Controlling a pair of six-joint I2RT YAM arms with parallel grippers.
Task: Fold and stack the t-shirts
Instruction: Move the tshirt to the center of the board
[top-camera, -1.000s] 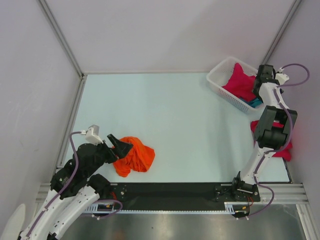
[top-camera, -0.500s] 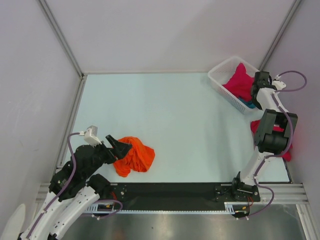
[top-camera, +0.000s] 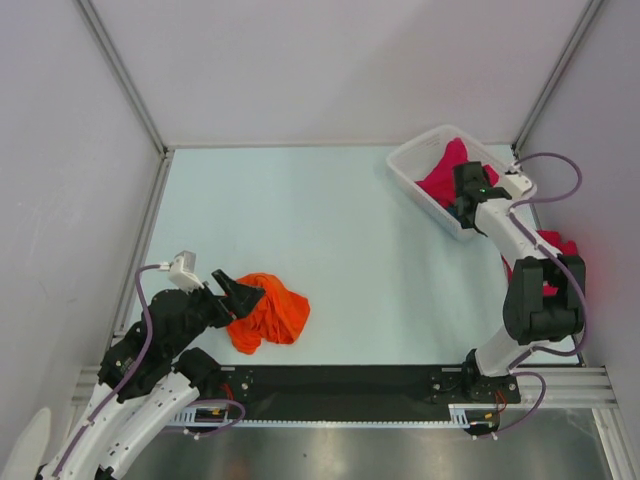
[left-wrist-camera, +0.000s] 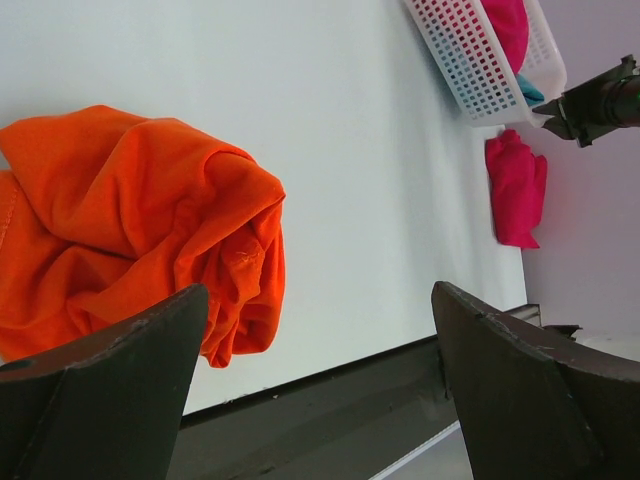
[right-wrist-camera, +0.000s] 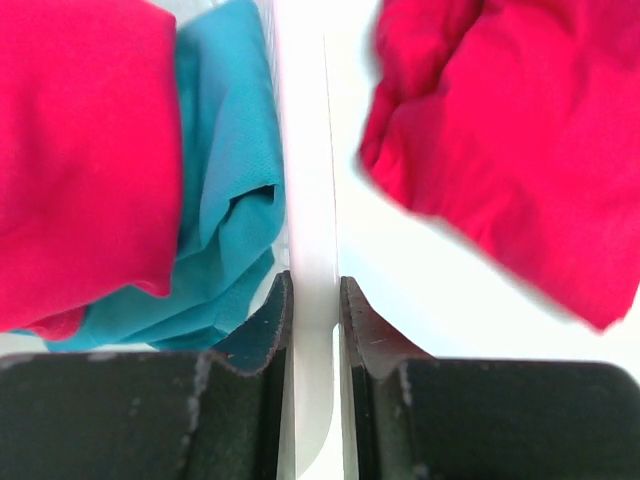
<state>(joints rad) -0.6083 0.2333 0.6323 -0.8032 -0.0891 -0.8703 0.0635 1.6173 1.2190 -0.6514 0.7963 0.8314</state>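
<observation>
- The table (top-camera: 330, 220) is a pale flat top, and everything sits towards its near-left and far-right corners.
- The white mesh basket (top-camera: 415, 195) is at the far right, turned at an angle to the table edges.
- My right gripper (right-wrist-camera: 310, 285) is clamped on the basket's wall. In the wrist view, one finger is inside and one outside, with the white plastic pinched between them.
- The orange shirt (top-camera: 270, 312) is a crumpled heap near the front left of the table, well away from the basket.
- My left gripper (top-camera: 241, 291) hangs at the left edge of that orange heap with its jaws spread wide and nothing in them. It isn't touching the cloth.
- The basket magenta shirt (top-camera: 440, 178) is bunched up and pokes above the rim.
- The loose magenta shirt (top-camera: 556, 246) is lying crumpled on the table near the right edge, just outside the basket and partly behind my right arm.
- The teal shirt (right-wrist-camera: 225, 200) is stuffed in the basket against the gripped wall, mostly under the magenta one.
</observation>
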